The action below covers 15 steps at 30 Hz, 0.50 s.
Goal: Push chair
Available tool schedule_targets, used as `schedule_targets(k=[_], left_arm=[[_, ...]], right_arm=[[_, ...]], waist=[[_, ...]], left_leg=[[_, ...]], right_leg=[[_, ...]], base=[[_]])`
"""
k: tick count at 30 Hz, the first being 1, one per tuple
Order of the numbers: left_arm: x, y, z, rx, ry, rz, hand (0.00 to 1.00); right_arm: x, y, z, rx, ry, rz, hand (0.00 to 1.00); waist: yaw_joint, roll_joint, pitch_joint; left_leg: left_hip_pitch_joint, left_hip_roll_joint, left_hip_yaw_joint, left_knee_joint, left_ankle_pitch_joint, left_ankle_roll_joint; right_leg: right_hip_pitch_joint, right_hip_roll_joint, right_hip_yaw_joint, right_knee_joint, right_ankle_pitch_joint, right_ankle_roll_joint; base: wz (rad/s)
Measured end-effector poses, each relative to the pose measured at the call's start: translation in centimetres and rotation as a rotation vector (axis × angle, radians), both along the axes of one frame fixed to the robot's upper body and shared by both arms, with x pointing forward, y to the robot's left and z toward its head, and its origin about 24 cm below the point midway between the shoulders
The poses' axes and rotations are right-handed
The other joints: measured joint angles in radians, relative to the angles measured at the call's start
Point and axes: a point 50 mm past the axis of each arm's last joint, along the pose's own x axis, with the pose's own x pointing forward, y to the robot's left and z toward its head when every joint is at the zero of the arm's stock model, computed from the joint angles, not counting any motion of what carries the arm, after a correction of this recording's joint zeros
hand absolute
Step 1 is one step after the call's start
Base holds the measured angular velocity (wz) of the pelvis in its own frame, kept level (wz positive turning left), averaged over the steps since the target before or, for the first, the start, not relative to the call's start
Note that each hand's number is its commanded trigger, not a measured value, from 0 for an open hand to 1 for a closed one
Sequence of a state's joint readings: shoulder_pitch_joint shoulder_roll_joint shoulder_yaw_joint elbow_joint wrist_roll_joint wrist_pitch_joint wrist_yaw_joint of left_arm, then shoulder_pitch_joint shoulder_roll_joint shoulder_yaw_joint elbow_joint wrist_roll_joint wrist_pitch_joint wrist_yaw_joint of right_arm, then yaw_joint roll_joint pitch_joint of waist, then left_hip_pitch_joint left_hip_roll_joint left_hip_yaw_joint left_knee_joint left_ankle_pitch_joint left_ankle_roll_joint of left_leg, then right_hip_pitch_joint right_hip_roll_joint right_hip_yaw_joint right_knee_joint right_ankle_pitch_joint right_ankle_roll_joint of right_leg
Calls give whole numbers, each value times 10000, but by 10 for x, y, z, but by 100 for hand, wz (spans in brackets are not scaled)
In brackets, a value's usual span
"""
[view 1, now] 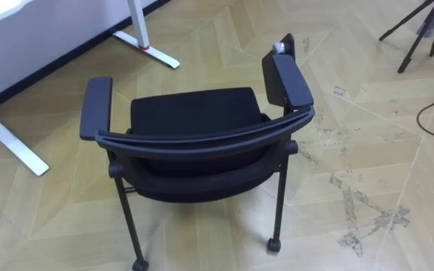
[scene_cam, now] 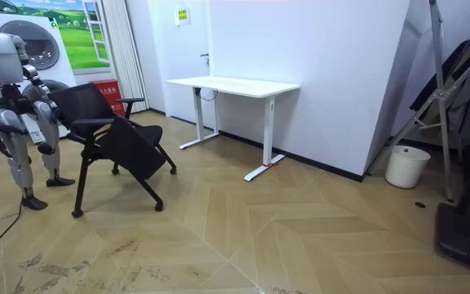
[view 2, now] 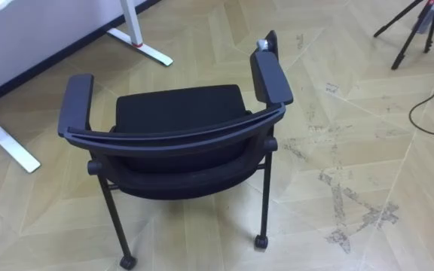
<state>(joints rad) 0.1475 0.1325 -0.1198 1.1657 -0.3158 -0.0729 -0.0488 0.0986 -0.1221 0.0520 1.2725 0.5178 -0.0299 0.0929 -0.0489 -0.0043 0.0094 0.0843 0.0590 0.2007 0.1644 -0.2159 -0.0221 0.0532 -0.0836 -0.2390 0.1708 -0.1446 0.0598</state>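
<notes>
The robot stands at the room view's left. Its right hand (scene_cam: 8, 150) and left hand (scene_cam: 53, 149) look too small from here, so I can't tell how the fingers are set. The chair (view 1: 202, 128) is just ahead, its back towards the robot. The desk (scene_cam: 235, 84) stands farther right.

Looks to us like a lab or test studio: bare white desk (scene_cam: 233, 84), tripod (view 1: 415, 34), parquet floor (scene_cam: 300, 237).
</notes>
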Motion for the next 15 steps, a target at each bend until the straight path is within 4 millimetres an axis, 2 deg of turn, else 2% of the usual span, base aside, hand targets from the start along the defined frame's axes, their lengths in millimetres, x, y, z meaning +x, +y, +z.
schedule_targets(k=[15], left_arm=[[-3,5,0,250,37,448,0]], right_arm=[[0,-4,1,-191,-13,-401,0]], waist=[[-2,-187,-2]], left_leg=[[-5,-2,17,-20,0,0]], right_leg=[[-5,1,17,-15,-1,1]], base=[[0]])
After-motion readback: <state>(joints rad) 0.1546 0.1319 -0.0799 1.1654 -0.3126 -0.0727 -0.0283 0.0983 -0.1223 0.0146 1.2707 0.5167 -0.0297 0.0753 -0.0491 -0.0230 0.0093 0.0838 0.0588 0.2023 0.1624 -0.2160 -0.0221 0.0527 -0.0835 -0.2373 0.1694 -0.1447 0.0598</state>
